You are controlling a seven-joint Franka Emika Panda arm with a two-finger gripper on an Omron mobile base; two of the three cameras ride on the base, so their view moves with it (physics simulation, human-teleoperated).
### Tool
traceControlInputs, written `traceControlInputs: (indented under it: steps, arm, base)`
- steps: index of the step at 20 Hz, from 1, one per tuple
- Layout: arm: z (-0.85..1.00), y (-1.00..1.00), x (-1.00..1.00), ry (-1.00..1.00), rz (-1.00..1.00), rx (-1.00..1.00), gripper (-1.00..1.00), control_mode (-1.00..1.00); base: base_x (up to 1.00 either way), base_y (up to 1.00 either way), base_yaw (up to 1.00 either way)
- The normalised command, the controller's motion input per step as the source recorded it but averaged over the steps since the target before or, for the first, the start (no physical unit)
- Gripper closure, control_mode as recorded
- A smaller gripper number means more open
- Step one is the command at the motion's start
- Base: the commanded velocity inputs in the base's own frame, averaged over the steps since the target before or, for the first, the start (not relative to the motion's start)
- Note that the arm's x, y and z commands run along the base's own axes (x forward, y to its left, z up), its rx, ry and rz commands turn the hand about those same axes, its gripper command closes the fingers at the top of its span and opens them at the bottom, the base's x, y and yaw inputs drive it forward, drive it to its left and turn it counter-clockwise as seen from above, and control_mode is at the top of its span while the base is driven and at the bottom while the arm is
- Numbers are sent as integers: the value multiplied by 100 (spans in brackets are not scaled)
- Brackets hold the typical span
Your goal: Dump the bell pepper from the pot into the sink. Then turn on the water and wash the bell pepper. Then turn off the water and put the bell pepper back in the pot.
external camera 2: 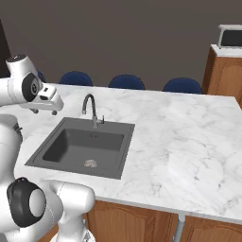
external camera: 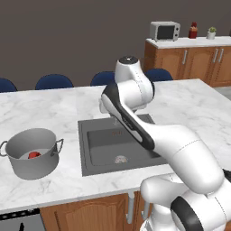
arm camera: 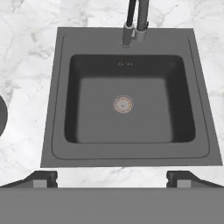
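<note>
- Grey pot [external camera: 34, 153] sits on the marble counter [external camera: 189, 108] to the left of the sink [external camera: 97, 160], well apart from the basin edge; you can see the red bell pepper [external camera: 34, 155] lying on its floor.
- Your gripper [arm camera: 111, 178] hangs above the sink looking straight down at the drain [arm camera: 123, 104]; fingertips spread as wide as they go, nothing between them.
- Key relation: the pot is off to the left of the fingers. In the hand view only a dark sliver of its rim shows at the left edge.
- Faucet [external camera 2: 90, 109] stands at the sink's far edge, not on the pot's side, so it's not in your path.
- Judgement: first step not begun. You need to travel left and come down on a loop handle [external camera: 59, 145] or the rim.
- Upright straight walls mean you'll have to tip it hard toward the basin.
</note>
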Motion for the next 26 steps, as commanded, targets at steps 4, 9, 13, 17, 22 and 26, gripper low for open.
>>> traceControlInputs:
  steps: [4,9,13,17,22,26]
  arm:
    - [-14,45,0,0,0,0,-100,-100]
    - [-13,33,-1,0,0,0,-100,-100]
    - [-11,8,0,2,0,7,-100,-100]
    - [-15,4,0,0,3,8,-100,-100]
    - [-18,11,13,2,5,6,-100,-100]
    - [-8,18,18,7,4,5,-100,-100]
  base:
    - [0,0,0]
    - [0,0,0]
    - [0,0,0]
    - [0,0,0]
    - [0,0,0]
    - [0,0,0]
